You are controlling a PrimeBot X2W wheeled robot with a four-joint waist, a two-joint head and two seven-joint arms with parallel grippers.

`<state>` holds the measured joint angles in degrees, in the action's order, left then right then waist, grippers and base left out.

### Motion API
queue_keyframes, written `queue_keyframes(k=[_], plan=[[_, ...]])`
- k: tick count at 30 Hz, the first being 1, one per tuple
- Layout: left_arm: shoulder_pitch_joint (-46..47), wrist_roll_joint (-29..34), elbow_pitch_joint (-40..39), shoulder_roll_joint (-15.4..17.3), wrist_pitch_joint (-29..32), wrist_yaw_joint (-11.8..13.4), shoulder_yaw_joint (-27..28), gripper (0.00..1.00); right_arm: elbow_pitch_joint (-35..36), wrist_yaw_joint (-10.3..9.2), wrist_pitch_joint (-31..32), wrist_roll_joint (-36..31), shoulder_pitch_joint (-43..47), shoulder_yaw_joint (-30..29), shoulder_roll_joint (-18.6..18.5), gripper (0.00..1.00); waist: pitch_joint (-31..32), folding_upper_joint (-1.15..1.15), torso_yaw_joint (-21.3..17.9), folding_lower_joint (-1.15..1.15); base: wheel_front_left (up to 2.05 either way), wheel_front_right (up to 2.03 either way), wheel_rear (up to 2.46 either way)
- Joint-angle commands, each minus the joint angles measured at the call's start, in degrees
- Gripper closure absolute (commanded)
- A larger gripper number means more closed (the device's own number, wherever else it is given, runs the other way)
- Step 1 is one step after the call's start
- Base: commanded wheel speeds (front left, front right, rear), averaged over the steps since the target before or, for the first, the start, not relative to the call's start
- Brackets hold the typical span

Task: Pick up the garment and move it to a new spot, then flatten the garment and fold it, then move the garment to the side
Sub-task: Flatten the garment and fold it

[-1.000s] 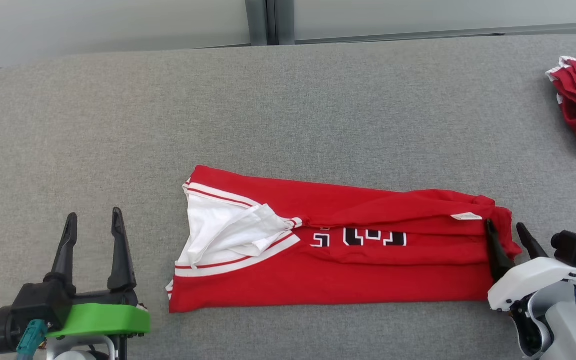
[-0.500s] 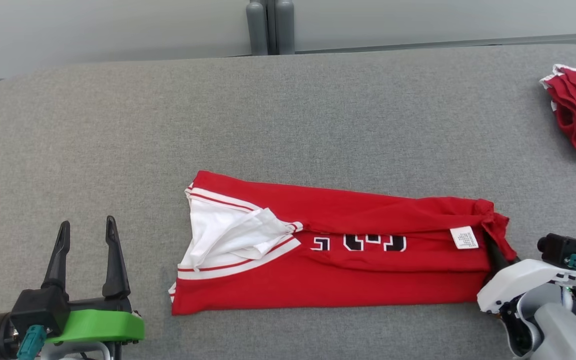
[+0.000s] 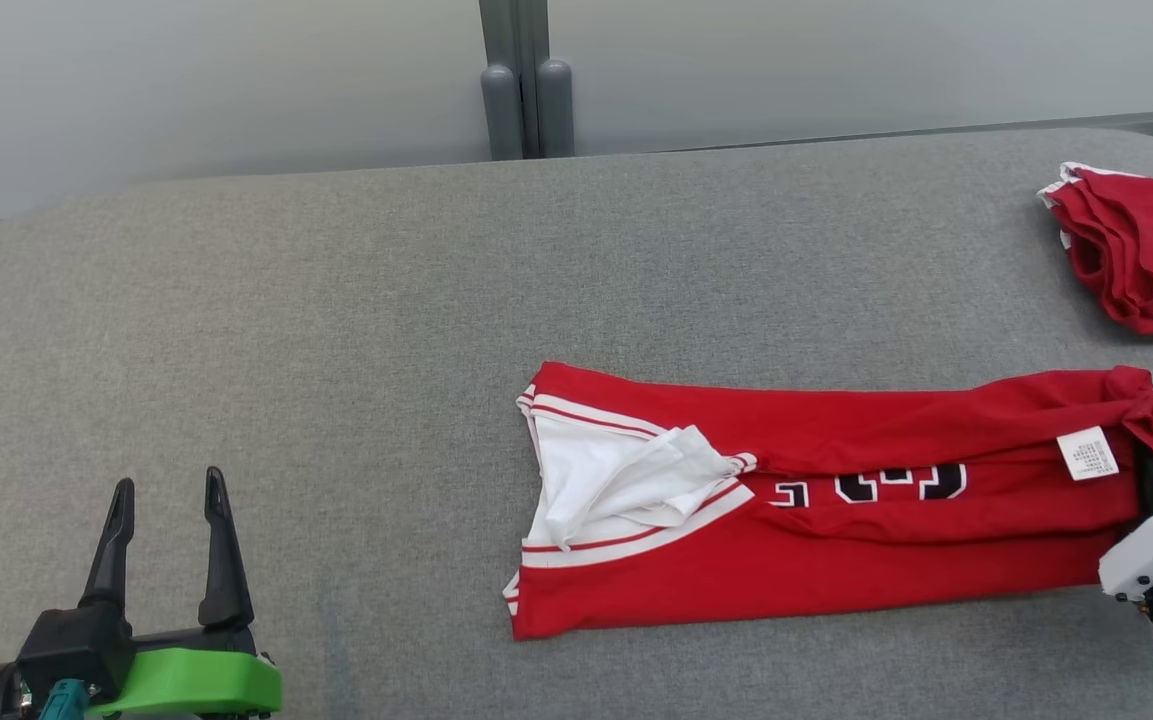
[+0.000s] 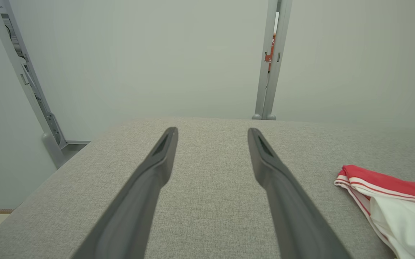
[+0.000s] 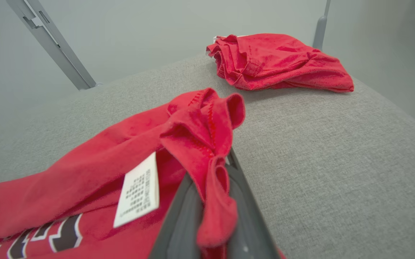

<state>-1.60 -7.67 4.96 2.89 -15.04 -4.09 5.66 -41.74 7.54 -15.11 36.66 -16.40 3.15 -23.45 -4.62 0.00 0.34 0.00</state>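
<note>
red cloth, the garment (image 3: 836, 520), lay folded into a long band on the grey padded table (image 3: 336, 330), running from the middle of the head view out toward 3 o'clock. its end with the white lining (image 3: 616, 480) pointed to 9 o'clock, black and white lettering (image 3: 876, 485) ran along the middle fold, and a white label (image 3: 1086, 453) sat near the 3 o'clock end. the right gripper (image 3: 1144, 465) was at about 4 o'clock, its dark fingers pressed together on the bunched corner of the garment at that end. in the right wrist view a ridge of red fabric was squeezed between the two fingers and spilled over their tips, with the label just beside them at 9 o'clock. the pinched corner stood a little raised and crumpled, while the rest of the band lay flat on the table. the left gripper (image 3: 168, 480) sat at 7 o'clock in the head view, fingers spread wide and holding nothing, well apart from the garment. in the left wrist view the lined end showed toward 4 o'clock, beyond the right-hand finger and touching neither. a second pile of red cloth (image 3: 1136, 250) lay at 2 o'clock near the table's edge, apart from the garment. a grey post (image 3: 526, 100) stood behind the table at 12 o'clock.
</note>
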Motion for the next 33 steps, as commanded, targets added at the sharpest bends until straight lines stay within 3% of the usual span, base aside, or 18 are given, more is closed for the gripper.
queue_keyframes(k=[1,19,33], plan=[[-0.8,0.0,0.1,0.1,-0.1,0.0,0.3,0.0,1.0,-0.12,0.0,-0.6,0.9,0.5,0.4,1.0,0.4,0.0,-0.3,0.0,0.0,0.0,0.0],[-0.6,0.1,1.0,0.1,-0.1,-0.2,-1.0,0.0,12.1,-0.1,2.0,-1.8,-3.6,16.4,13.1,1.0,1.1,0.0,2.6,0.0,0.0,0.0,0.0],[2.2,-1.1,2.6,0.1,-0.1,0.2,-3.3,0.0,9.0,-0.1,3.4,-0.1,-8.9,25.6,20.0,1.0,-0.6,0.0,6.5,0.0,0.0,0.0,0.0]])
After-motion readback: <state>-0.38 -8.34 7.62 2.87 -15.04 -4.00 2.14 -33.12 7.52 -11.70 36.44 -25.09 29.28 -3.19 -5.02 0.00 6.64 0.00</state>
